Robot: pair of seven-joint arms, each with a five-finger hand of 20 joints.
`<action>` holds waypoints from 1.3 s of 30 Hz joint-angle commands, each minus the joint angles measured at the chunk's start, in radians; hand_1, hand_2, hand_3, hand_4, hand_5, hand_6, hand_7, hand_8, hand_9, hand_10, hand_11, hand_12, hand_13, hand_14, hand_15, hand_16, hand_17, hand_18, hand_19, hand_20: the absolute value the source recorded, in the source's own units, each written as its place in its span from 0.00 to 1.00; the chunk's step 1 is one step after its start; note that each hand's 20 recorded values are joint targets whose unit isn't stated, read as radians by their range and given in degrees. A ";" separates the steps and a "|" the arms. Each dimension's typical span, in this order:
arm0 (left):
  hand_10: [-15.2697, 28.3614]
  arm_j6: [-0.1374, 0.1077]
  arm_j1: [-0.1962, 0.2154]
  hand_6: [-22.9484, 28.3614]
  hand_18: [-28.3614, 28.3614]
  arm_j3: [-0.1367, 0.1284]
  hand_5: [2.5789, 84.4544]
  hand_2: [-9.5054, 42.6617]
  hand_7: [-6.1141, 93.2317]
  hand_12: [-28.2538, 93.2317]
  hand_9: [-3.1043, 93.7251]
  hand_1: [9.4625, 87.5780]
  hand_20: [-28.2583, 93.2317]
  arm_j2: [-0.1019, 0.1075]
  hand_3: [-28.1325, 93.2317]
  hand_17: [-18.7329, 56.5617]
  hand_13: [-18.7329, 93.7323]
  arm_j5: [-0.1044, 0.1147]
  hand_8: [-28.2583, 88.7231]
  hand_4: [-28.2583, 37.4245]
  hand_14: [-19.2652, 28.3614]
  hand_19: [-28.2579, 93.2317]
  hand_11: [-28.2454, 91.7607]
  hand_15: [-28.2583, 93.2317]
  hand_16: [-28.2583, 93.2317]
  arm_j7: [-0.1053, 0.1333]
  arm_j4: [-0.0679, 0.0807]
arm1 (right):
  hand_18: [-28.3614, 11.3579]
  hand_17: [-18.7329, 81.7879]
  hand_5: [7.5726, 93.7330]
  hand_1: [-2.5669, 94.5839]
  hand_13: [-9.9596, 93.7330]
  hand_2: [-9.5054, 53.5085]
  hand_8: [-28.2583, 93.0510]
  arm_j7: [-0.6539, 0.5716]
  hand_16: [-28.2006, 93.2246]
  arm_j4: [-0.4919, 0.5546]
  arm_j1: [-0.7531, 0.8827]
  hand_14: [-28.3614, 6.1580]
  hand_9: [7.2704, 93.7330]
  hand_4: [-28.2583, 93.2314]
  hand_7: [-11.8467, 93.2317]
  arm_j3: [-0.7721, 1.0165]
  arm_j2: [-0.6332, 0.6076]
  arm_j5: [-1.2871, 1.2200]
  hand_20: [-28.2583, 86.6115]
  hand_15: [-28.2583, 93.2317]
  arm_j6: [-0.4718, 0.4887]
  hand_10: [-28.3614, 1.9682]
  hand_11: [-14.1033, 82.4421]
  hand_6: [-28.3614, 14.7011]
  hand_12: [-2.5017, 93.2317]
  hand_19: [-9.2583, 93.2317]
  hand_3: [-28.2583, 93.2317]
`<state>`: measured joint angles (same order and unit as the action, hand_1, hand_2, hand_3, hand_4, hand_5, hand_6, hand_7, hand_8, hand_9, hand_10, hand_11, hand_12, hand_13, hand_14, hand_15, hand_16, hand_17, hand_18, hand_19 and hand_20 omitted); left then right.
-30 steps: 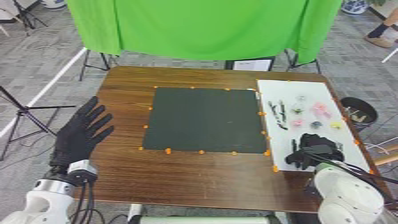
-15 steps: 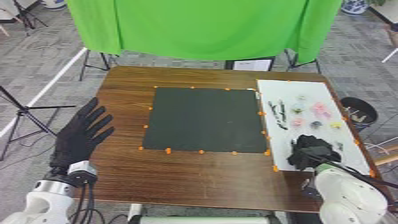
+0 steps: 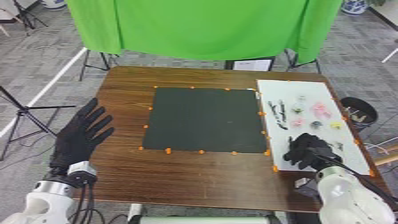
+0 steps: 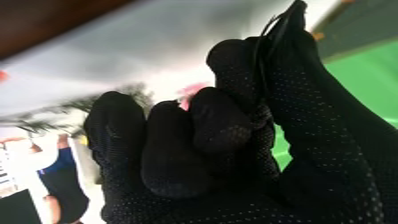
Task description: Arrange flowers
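Over the near part of the white sheet (image 3: 289, 90) is my right hand (image 3: 308, 150). In the right wrist view the same hand (image 4: 182, 162) has curled fingers, with the thumb close beside one of them and a thin dark stem held between the two. Farther up the sheet lie a pink flower (image 3: 321, 110), a smaller pink one (image 3: 297, 122), a yellow one (image 3: 336, 125) and a dark bluish one (image 3: 316, 124). Dark thin stems (image 3: 278, 114) lie to their left. A greyish sprig (image 3: 338, 145) is just right of my hand. My left hand (image 3: 82, 135) is open at the table's left side.
A dark square mat (image 3: 206, 120) with orange markers around it covers the middle of the brown table (image 3: 200, 177). A black bin (image 3: 359, 111) stands beyond the right edge. A green cloth (image 3: 204, 30) hangs behind the table.
My right hand has turned and shifted slightly left over the near part of the sheet, leaving the greyish sprig in view. My left hand has stayed still.
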<state>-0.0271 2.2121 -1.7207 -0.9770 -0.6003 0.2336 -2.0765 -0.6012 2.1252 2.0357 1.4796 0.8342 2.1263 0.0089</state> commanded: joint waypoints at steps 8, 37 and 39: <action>0.57 0.003 0.074 0.50 0.85 -0.075 0.24 0.05 0.25 0.40 0.23 0.20 0.31 0.030 0.80 0.10 0.29 0.011 0.15 0.00 0.69 0.50 0.35 0.40 0.27 0.002 -0.049 | 0.20 0.68 0.72 0.37 0.85 0.00 0.50 -0.041 0.58 -0.024 -0.313 0.58 0.86 0.16 0.67 -0.167 0.020 -0.080 0.90 0.97 -0.034 0.64 0.85 0.62 0.60 1.00 1.00; 0.57 0.125 0.158 0.49 0.87 -0.148 0.26 0.00 0.23 0.41 0.24 0.21 0.31 0.038 0.78 0.10 0.29 0.055 0.16 0.01 0.69 0.48 0.33 0.38 0.28 0.038 -0.057 | 0.18 0.72 0.76 0.37 0.88 0.00 0.51 -0.175 0.58 -0.364 -0.773 0.61 0.89 0.18 0.62 -0.728 0.461 -0.147 0.91 0.96 0.034 0.67 0.83 0.63 0.59 1.00 0.99; 0.57 0.126 0.147 0.49 0.87 -0.138 0.26 0.00 0.23 0.41 0.24 0.21 0.31 0.044 0.78 0.10 0.29 0.055 0.16 0.01 0.69 0.48 0.33 0.38 0.28 0.036 -0.051 | 0.18 0.72 0.76 0.36 0.88 0.00 0.51 -0.183 0.58 -0.387 -0.771 0.61 0.89 0.18 0.63 -0.738 0.485 -0.143 0.91 0.96 0.033 0.67 0.83 0.63 0.59 1.00 0.99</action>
<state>0.1008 2.3986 -1.8887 -0.9492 -0.5532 0.2776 -2.1450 -0.7840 1.7937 1.2438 0.7941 1.2425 1.9555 0.0455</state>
